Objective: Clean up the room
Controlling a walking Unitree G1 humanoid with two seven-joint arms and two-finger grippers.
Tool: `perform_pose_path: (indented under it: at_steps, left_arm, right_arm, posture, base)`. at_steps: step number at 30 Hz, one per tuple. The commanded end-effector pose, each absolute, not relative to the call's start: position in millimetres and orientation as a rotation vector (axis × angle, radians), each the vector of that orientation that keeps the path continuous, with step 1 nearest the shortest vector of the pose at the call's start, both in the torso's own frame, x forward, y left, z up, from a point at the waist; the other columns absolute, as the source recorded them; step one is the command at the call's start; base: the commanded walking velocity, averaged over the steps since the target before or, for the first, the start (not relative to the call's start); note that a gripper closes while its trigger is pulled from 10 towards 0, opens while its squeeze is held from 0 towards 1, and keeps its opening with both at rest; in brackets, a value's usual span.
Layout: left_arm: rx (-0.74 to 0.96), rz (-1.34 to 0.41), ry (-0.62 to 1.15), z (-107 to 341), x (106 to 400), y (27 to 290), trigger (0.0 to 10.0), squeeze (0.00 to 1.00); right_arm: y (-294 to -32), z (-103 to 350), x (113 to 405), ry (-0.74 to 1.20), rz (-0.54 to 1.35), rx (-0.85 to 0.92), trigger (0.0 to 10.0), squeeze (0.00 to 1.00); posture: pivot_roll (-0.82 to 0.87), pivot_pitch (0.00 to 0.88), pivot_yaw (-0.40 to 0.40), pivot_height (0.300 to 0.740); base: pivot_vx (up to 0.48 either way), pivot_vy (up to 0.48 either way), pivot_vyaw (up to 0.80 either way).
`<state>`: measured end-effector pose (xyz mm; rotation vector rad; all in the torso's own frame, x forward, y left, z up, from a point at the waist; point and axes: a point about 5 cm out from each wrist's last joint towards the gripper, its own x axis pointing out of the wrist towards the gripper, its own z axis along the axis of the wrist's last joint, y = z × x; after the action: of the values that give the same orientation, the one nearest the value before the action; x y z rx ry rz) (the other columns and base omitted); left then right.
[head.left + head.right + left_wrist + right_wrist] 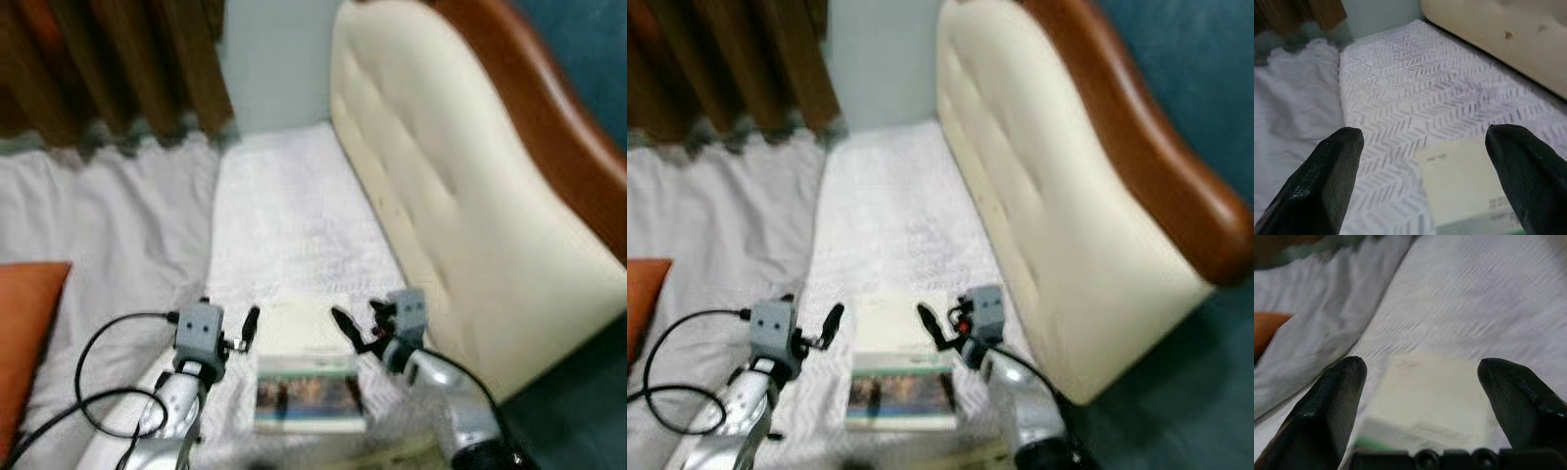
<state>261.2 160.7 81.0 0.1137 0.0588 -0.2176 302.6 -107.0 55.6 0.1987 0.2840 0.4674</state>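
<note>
the left claw (247, 325) is hanging released just beside a flat pale rectangular booklet with a green band and photo strip (309, 377), which is lying on the white herringbone bedspread (284, 225). the right claw (349, 331), released too, is flanking its other edge. it looks thin, light and bendy, so pinching an edge seems best.

Bedroom: padded headboard (460, 196), white bedding (294, 225), curtains (108, 69).

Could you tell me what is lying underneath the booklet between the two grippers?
The booklet rests flat on a white herringbone-textured bedspread, between the open left gripper and right gripper. What lies under the bedspread is covered.
</note>
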Motion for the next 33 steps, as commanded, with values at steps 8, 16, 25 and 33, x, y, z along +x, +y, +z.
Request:
perform_pose_path:
  at_steps: [8,16,25,33]
  left_arm:
    - [0.18,-0.294,0.12,102,214,183,10.0,0.0]
    - [0.158,-0.225,0.199,111,157,189,10.0,0.0]
    - [0.112,-0.216,0.268,117,130,176,10.0,0.0]
    - [0.107,-0.213,0.264,121,125,174,10.0,0.0]
  right_arm:
    - [-82,32,313,0.392,0.433,0.139,10.0,0.0]
    - [-46,53,324,0.294,0.497,0.073,10.0,0.0]
    - [-21,57,320,0.232,0.594,-0.07,10.0,0.0]
    - [-29,50,321,0.281,0.509,-0.063,10.0,0.0]
  posture:
    - [0.23,0.6,0.064,0.74]
    - [0.28,0.648,0.064,0.74]
    - [0.27,0.662,0.05,0.74]
    - [0.28,0.675,0.058,0.74]
  base:
    - [0.0,0.0,0.0]
    - [0.0,0.0,0.0]
    - [0.0,0.0,0.0]
    - [0.0,0.0,0.0]
